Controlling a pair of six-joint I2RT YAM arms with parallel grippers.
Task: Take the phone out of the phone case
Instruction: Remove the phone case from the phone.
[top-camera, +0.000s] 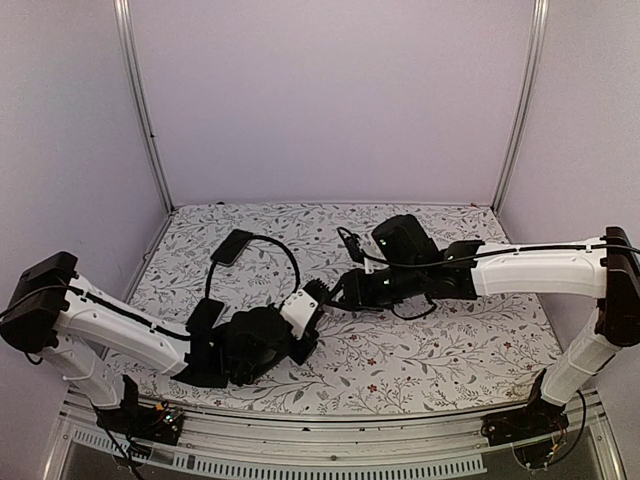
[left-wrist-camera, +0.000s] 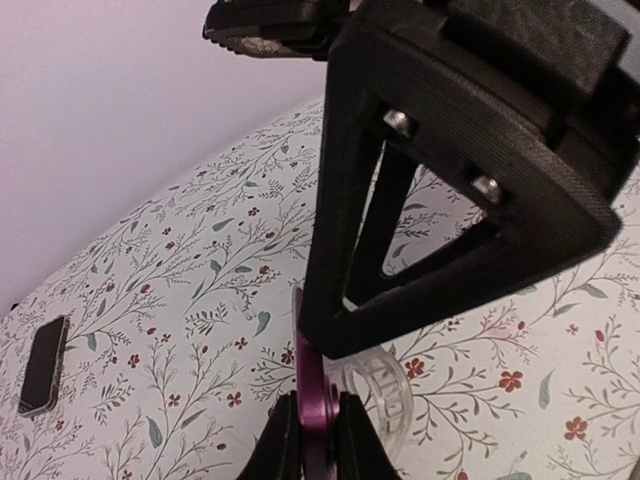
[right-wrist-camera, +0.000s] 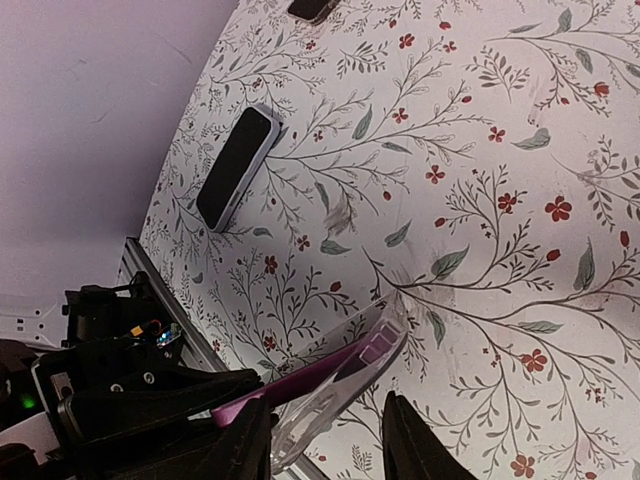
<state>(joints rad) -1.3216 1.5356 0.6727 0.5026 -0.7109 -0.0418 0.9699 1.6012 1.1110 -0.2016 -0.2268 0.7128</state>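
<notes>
A table (top-camera: 350, 425) draped in a white cloth (top-camera: 470, 345) printed with leafy sprigs and red flowers stood enclosed by evenly lit lavender walls (top-camera: 330, 90) joined at aluminium posts (top-camera: 140, 100).

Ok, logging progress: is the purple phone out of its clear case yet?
Not fully: the purple phone shows through the clear case, partly inside it.

Clear case (right-wrist-camera: 335, 400) w/ purple phone (right-wrist-camera: 290, 385) partly out — both tilted.

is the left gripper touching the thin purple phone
Touching. The left wrist view shows the left gripper clamped on the edge of the thin purple phone, with a finger pressed against each side.
</notes>
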